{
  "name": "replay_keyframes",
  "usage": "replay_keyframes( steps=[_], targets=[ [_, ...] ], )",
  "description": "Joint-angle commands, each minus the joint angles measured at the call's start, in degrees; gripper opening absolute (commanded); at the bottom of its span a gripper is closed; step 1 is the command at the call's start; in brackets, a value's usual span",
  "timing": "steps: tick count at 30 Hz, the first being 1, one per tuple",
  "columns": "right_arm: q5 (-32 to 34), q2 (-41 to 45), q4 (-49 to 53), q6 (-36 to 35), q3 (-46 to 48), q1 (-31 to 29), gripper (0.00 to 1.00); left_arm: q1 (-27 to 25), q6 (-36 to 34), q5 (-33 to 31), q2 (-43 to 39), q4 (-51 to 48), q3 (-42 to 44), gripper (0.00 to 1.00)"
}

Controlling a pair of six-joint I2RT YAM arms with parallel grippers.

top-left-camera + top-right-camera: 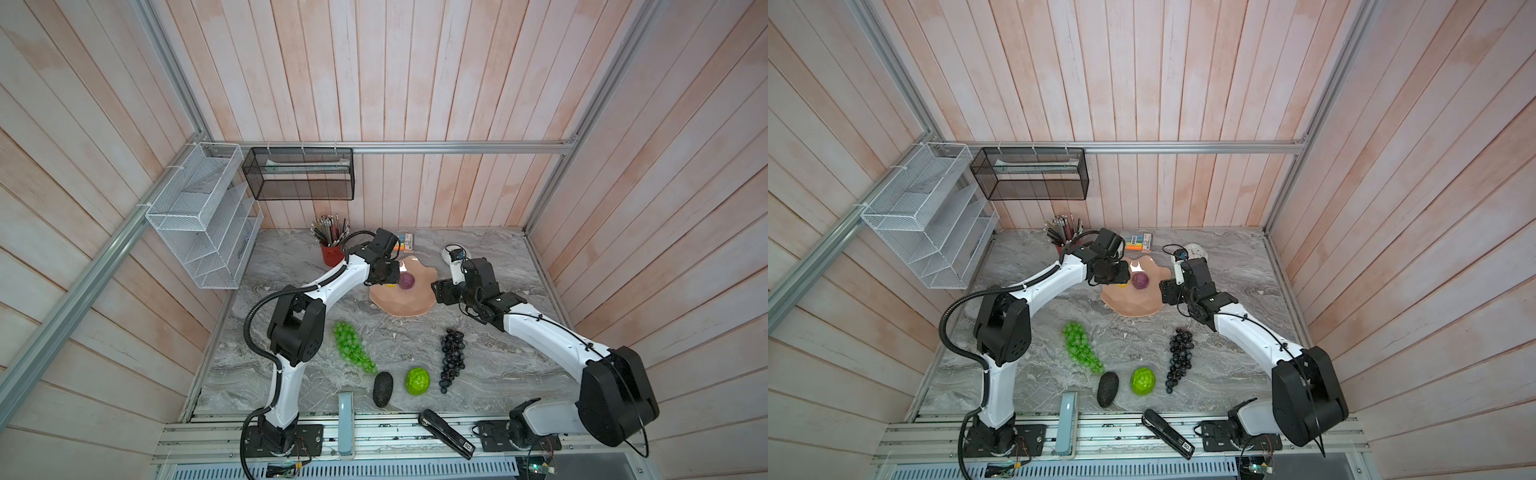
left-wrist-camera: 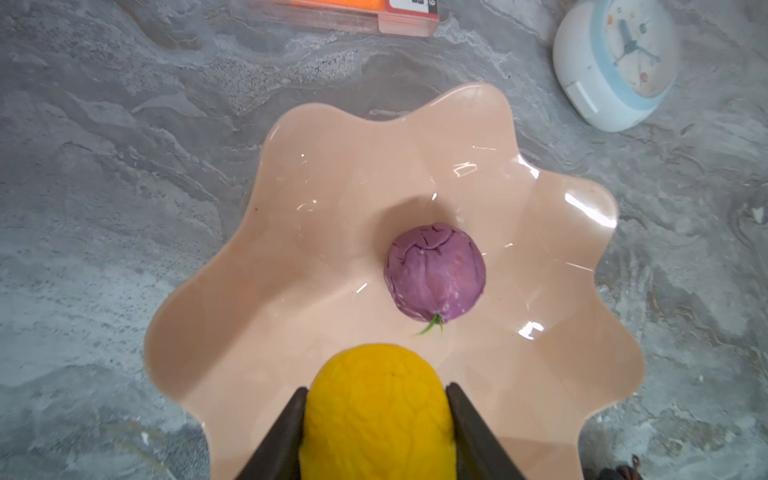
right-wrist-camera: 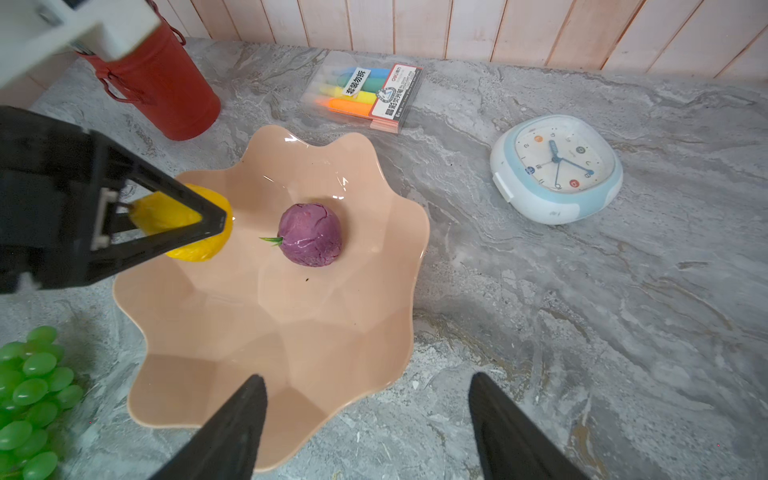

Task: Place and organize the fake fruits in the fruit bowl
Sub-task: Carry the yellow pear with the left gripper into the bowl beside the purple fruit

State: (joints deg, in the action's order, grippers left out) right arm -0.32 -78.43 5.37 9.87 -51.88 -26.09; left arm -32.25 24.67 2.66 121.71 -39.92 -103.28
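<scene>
While bowl (image 1: 409,305) holds one ball (image 1: 406,281), two bunches (image 1: 351,345) (image 1: 452,357) outside

1. Walls (image 1: 415,83): pale pink-washed wooden planks on three sides, seams visible.
2. Aluminium frame rail (image 1: 457,146): runs level across the back wall, with matching posts at both rear corners.
3. White wire rack (image 1: 199,216): tiered, tied to the left-hand frame member.
4. Black mesh basket (image 1: 299,174): hangs from the back rail, just beside the rack.
5. Tabletop (image 1: 519,357): grey veined marble pattern, evenly lit, shadows soft.
</scene>
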Motion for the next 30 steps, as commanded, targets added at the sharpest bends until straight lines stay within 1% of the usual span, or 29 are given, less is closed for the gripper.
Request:
replay_keyframes(
  steps=[1, 7, 12, 16, 21, 25, 27, 30],
  targets=[
    [-0.9, 1.9, 1.7, -1.5, 0.9, 0.2, 0.78, 0.3, 0.5, -2.3, 2.2, 1.3, -2.6, 0.31],
    [-1.0, 3.5, 2.0, -2.0, 2.2, 0.2, 0.78, 0.3, 2.0, -2.7, 4.3, 3.1, -1.8, 0.31],
    [-1.0, 4.2, 1.8, -1.9, 2.9, 0.2, 0.78, 0.3, 3.0, -0.2, 4.8, 6.0, 0.7, 0.34],
    [-1.2, 4.2, 1.9, -1.8, 3.0, 0.3, 0.78, 0.3, 3.5, -0.1, 4.9, 7.3, 1.9, 0.37],
    [-1.2, 4.5, 2.3, -1.9, 3.0, 0.2, 0.78, 0.2, 3.9, 0.9, 5.4, 8.2, 2.6, 0.38],
    [-1.0, 4.9, 2.5, -1.9, 3.2, 0.2, 0.78, 0.2, 4.1, 0.9, 4.7, 9.2, 3.9, 0.5],
    [-1.1, 5.0, 2.6, -1.8, 3.2, 0.2, 0.78, 0.1, 4.0, 0.9, 4.5, 9.5, 4.2, 0.57],
    [-1.3, 5.0, 2.6, -1.6, 3.2, 0.2, 0.78, 0.1, 3.8, 1.1, 4.3, 9.8, 4.3, 0.62]
  ],
)
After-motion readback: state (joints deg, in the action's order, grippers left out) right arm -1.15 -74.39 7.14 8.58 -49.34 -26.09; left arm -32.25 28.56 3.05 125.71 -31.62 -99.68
